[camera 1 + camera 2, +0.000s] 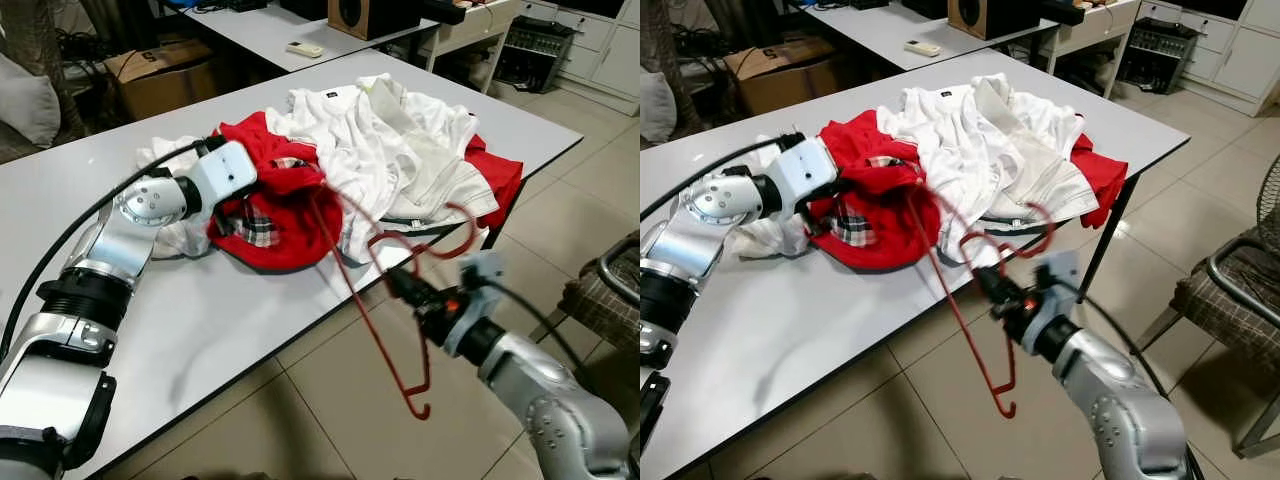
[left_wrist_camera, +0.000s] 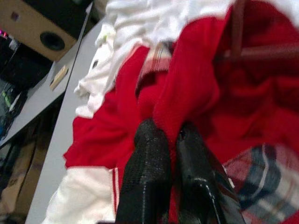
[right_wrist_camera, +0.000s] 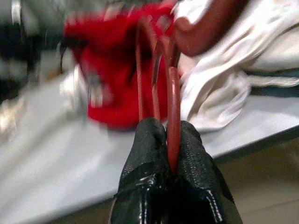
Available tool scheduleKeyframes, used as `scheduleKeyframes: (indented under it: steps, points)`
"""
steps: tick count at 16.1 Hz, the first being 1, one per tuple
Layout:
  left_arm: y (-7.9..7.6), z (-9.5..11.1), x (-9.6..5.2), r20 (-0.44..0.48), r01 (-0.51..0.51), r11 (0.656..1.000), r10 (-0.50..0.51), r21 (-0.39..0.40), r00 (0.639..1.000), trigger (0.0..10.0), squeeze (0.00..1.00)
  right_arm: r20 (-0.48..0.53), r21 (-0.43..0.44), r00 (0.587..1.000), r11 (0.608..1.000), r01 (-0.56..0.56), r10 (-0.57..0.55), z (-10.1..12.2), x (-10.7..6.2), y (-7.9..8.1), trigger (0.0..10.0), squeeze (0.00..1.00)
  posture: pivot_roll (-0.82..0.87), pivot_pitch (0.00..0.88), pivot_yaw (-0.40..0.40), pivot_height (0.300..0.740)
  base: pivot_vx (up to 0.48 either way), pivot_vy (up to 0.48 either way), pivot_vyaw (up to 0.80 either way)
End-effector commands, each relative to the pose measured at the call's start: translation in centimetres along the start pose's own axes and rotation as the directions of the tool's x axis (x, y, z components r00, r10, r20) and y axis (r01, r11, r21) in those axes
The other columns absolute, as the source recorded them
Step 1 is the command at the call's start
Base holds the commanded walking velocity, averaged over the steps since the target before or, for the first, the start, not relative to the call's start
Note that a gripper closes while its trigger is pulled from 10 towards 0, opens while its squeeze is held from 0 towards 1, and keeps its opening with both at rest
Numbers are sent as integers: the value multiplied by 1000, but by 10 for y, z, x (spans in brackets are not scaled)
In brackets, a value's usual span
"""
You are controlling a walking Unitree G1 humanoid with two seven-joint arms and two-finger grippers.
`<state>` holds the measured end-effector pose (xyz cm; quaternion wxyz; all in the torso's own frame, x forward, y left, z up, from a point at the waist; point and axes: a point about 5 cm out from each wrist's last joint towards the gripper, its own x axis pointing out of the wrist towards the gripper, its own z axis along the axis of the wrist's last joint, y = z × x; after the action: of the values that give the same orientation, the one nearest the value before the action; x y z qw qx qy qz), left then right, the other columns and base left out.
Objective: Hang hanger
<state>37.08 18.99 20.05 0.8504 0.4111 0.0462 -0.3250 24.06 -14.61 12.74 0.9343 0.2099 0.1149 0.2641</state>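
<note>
Right gripper [image 1: 400, 280]: nearest the camera, off the table's near right edge, black fingers pressed together on the thin red wire of the hanger, as the right wrist view confirmed.
Hanger [image 1: 372, 300]: red wire, pinched near its middle by the right gripper; long axis ran steeply from the clothes pile on the table down toward the floor, one shoulder end hanging low over the tiles, upper end reaching into the red garment's folds.
Key relation: hanger's upper end lay to the far left of the right gripper, pointing at the red garment held by the left gripper; by this reading, the coming move turned on lining that end up with the garment's opening.
Red garment [image 1: 275, 215]: bunched at the pile's near left side, plaid lining showing.
Left gripper [image 2: 169, 140]: above the tabletop at left, fingers closed on a fold of the red garment.
White clothes [image 1: 400, 150]: heaped behind and right of the red garment.
Table [image 1: 200, 320]: grey, pile near its right end.
</note>
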Motion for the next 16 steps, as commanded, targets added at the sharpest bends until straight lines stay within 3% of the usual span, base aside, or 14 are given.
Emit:
scheduleKeyframes:
  steps: [1,2,3,5,6,8,10,11,12,15,16]
  points:
    - [0,-5,-3,-43,-12,1000,13,14,999,1529,0,35,42,999,999,25,-27,5,-5,-2,10000,0,-139,0,52,740,0,0,0]
    - [-1,-8,-2,-56,-29,999,30,15,998,6118,0,17,76,999,997,35,-36,0,-7,-3,10000,0,-140,0,51,740,0,0,0]
    - [-2,-8,0,-57,-48,999,49,3,997,10000,0,-15,95,999,994,49,-48,-6,-8,-5,10000,0,-144,0,53,740,0,0,0]
    - [-15,-9,7,-22,-55,991,52,-123,998,10000,0,-60,148,995,985,89,-81,-17,-8,-10,10000,0,-158,0,61,740,0,0,0]
    - [-29,-13,10,6,-37,973,40,-227,999,10000,1000,-68,173,993,979,110,-100,-19,-8,-13,10000,0,-167,0,64,740,0,0,0]
    - [-39,-19,12,-3,-44,957,45,-288,999,10000,1000,-68,189,992,975,118,-107,-18,-9,-15,10000,0,-168,0,62,740,0,0,0]
    - [-53,-32,10,-76,-85,966,69,-244,995,10000,1000,-62,194,992,974,119,-109,-14,-11,-17,10000,0,-163,0,48,740,0,0,0]
    - [-57,-36,10,-93,-90,965,69,-245,993,10000,306,-55,194,993,974,114,-106,-12,-10,-17,10000,0,-156,0,42,740,0,0,0]
    - [-59,-40,10,-117,-107,966,81,-236,990,10000,0,-50,195,994,975,109,-101,-10,-8,-17,10000,0,-152,0,38,740,0,0,0]
    - [-54,-50,11,-200,-233,967,208,-108,957,10000,0,-15,202,996,976,86,-84,-2,-4,-15,10000,0,-152,0,35,740,0,0,0]
    - [-53,-50,11,-201,-248,964,224,-100,954,10000,0,-14,201,996,976,84,-83,-2,-4,-15,10000,0,-152,0,35,740,0,0,0]
